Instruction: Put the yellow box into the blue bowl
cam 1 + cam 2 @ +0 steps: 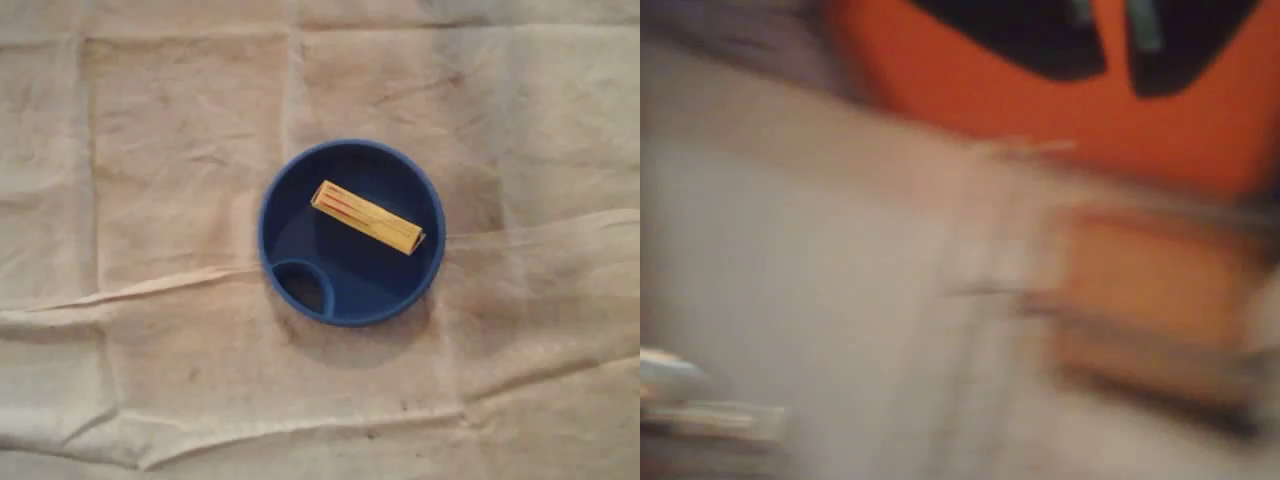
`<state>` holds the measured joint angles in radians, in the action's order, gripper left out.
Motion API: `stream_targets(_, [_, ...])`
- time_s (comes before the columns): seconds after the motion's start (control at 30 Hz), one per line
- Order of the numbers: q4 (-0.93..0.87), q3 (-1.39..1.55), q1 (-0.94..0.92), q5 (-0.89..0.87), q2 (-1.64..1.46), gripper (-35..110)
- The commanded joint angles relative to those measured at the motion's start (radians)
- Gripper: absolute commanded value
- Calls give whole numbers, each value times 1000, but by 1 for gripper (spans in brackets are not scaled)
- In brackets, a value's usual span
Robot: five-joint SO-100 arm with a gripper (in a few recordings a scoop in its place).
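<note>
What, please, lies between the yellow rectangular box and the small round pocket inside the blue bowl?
Nothing but bare bowl floor: in the overhead view, the yellow rectangular box and the small round pocket sit apart inside the blue plastic bowl.

A long, flat yellow cardboard box (367,217) lies diagonally inside a round blue plastic bowl (282,200), upper left to lower right. The bowl has a small oval compartment at its lower-left rim.
</note>
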<state>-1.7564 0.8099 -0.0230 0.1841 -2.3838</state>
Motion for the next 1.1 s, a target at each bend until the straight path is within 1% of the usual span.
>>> stream_targets(0.0, [-5, 69, 20, -11, -84, 0])
stream_targets(0.4, [-2, 548, 21, -8, -457, 0])
stream_targets(0.7, [-2, 833, 23, -9, -649, 0])
stream_targets(1.07, [-2, 953, 25, 2, -808, 0])
